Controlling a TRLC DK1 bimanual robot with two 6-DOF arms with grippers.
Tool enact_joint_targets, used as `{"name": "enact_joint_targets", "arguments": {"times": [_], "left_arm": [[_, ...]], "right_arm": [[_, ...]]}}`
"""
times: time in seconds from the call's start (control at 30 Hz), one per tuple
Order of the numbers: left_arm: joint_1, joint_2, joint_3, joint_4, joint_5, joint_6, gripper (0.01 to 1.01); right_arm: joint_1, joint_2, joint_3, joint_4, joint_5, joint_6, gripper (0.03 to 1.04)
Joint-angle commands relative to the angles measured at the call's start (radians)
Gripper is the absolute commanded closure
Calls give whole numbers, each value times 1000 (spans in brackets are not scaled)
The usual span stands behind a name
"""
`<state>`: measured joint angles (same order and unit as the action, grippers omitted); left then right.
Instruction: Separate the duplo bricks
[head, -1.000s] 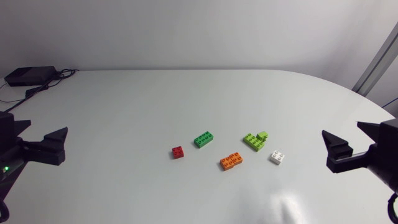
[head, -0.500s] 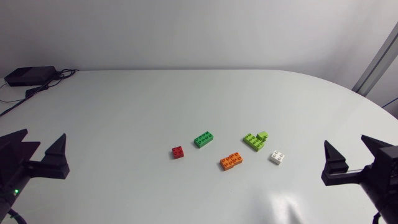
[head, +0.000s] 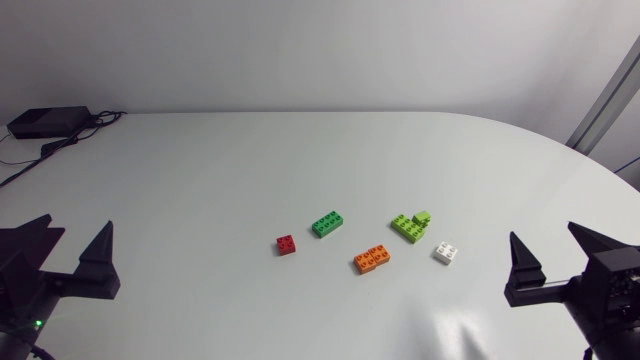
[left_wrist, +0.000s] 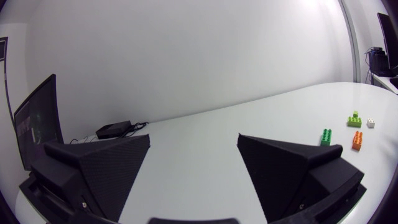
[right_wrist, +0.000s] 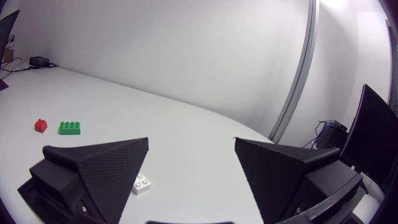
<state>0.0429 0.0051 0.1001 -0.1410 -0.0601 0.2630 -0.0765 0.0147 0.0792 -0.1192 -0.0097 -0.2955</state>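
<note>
Five groups of duplo bricks lie apart near the table's middle: a red brick (head: 286, 244), a dark green brick (head: 328, 224), an orange brick (head: 371, 259), a white brick (head: 445, 252), and a lime brick (head: 407, 228) with a smaller green one (head: 422, 216) joined to it. My left gripper (head: 75, 230) stands open at the near left, far from the bricks. Open too, my right gripper (head: 545, 236) is at the near right, a little beyond the white brick. The right wrist view has the white brick (right_wrist: 143, 183) just ahead of its open gripper (right_wrist: 191, 140). Nothing sits between the left gripper's (left_wrist: 194, 138) fingers.
A black box (head: 50, 120) with cables rests at the table's far left corner. The white table (head: 250, 170) stretches bare between that box and the bricks. Its rounded edge runs along the right side.
Both grippers have drawn back toward the table's near edge, staying open. The bricks have not moved.
</note>
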Motion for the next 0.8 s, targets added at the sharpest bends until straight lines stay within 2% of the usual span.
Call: {"name": "enact_joint_targets", "arguments": {"times": [0.0,0.23,0.37,0.77], "left_arm": [[-12,-19,-37,35,-1,-33,43],[0,-20,-68,86,-3,-33,43],[38,-20,-100,155,-3,-31,43],[43,-19,-102,150,-1,-73,43]], "right_arm": [[12,-19,-38,15,10,-2,62],[17,-16,-48,53,14,-7,62],[26,-19,-52,59,4,-5,62],[32,-19,-67,102,-3,-5,62]]}}
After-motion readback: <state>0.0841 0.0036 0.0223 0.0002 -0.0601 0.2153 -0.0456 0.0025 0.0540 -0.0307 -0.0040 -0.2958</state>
